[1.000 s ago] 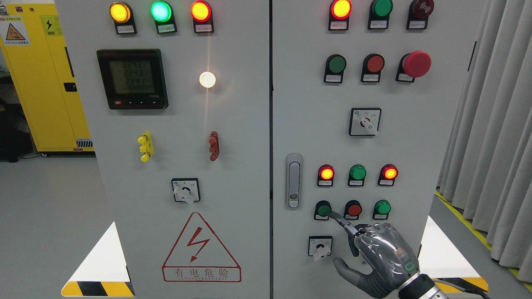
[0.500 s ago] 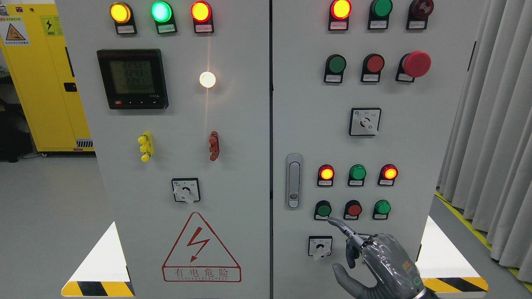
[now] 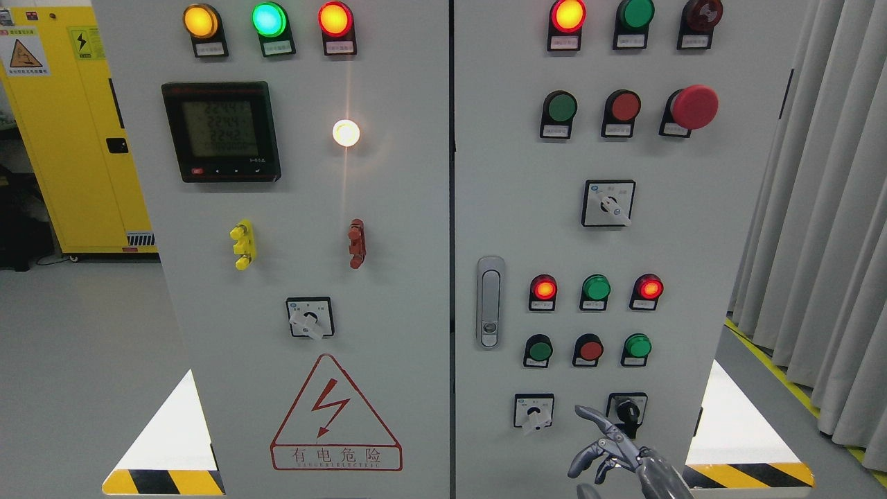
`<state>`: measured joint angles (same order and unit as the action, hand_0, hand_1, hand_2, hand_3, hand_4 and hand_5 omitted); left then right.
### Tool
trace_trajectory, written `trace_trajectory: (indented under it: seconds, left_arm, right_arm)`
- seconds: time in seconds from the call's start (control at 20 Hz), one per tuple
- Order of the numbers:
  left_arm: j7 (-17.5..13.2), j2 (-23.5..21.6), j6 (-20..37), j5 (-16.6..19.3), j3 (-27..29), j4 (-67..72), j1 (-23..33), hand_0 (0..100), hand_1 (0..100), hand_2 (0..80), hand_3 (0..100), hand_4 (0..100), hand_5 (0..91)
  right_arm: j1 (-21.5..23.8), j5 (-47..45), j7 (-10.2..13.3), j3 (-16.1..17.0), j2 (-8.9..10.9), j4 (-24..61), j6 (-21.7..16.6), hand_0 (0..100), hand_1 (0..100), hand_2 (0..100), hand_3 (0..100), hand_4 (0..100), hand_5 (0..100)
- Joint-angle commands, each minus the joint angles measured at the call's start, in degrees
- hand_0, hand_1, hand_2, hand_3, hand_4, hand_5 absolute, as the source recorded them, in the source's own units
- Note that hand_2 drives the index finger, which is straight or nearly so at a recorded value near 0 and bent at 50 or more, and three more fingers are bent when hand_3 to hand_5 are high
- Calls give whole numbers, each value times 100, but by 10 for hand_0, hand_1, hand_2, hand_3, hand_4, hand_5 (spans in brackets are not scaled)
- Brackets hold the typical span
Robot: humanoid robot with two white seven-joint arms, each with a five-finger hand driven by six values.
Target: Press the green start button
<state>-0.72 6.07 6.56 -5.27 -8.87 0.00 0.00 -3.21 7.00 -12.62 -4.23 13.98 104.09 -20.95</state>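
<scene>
The green start button (image 3: pixel 539 351) sits at the left of the lower button row on the right cabinet door (image 3: pixel 513 208), with a red button (image 3: pixel 590 350) and a brighter green one (image 3: pixel 637 346) beside it. My right hand (image 3: pixel 601 449) shows at the bottom edge, well below the button and apart from the panel. Its index finger (image 3: pixel 589 416) points up and left, while the other fingers are curled and hold nothing. Most of the palm is cut off by the frame edge. The left arm is out of view.
Two rotary switches (image 3: pixel 534 412) (image 3: pixel 628 410) sit just above the hand. A door handle (image 3: pixel 490 301) is left of the buttons. Indicator lamps (image 3: pixel 596 287) glow above the row. A red mushroom stop button (image 3: pixel 694 107) is at upper right, and curtains (image 3: pixel 824 208) hang to the right.
My right hand has pulled back and to the right, away from the green start button it was touching a second ago. The black rotary switch it covered is now uncovered.
</scene>
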Motion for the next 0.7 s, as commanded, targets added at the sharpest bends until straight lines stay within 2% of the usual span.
trace_trajectory:
  seconds: [0.0,0.25,0.65]
  left_arm:
    - [1,0,3,0,0,-150,-149,120,556,0,0,0,0]
    - [1,0,3,0,0,-150,-149,120,556,0,0,0,0]
    - [1,0,3,0,0,-158,-149,120,556,0,0,0,0]
  right_arm:
    - [75,-541,-56,-26,8,226,56,371,467,0,0,0,0]
    - [84,-541,-65,-26,8,243,47,326,472,0,0,0,0]
    - [84,-550,-74,-43,8,243,47,325,485,0,4,30,0]
